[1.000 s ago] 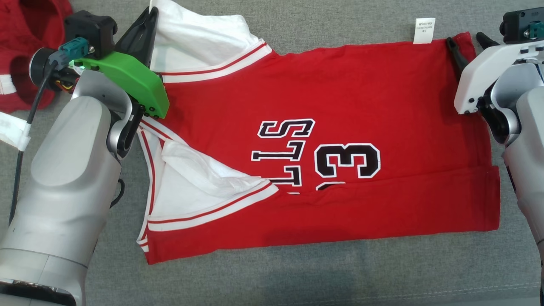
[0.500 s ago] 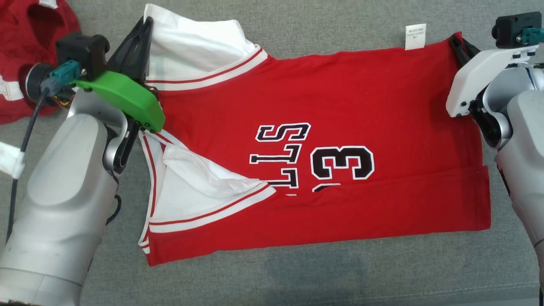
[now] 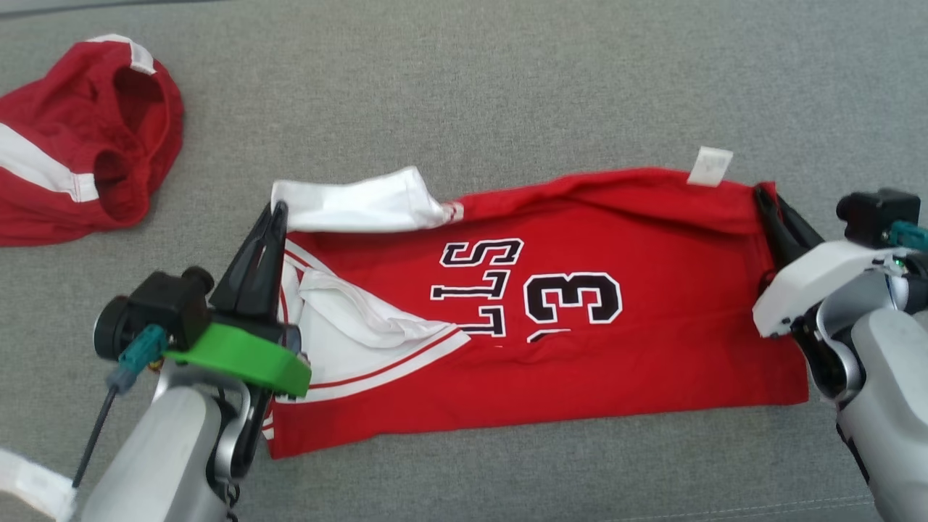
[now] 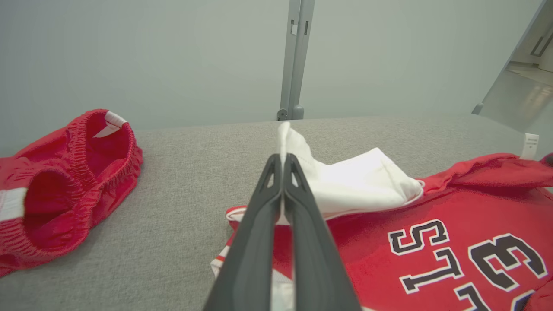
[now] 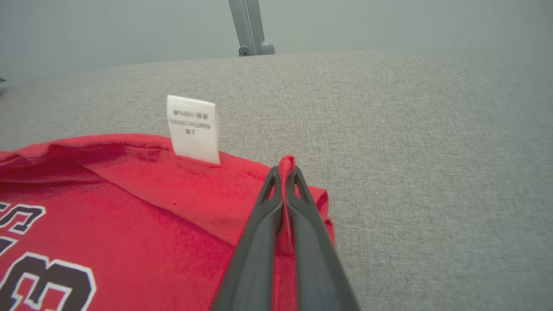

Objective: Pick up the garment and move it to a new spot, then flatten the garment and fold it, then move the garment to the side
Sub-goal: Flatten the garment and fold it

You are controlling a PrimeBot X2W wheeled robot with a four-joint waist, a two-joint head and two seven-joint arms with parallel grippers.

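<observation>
— What changed at the right jaws?
— They clamped a corner of the garment (image 3: 580, 341); left jaws stayed clenched on its white sleeve (image 4: 358, 181).
— Meaning?
— Its edge between them rose off the counter (image 3: 507, 87); folding likely started.

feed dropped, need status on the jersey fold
Left gripper shut on jersey, white sleeve. Right gripper shut on its red far corner. Far edge lifted, not yet folded over. Shorts clear, far left.

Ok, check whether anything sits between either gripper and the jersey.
Nothing visible does. The left gripper is shut on the white sleeve corner of the jersey, the right gripper on its red hem corner. The red shorts lie apart, off to the left.
</observation>
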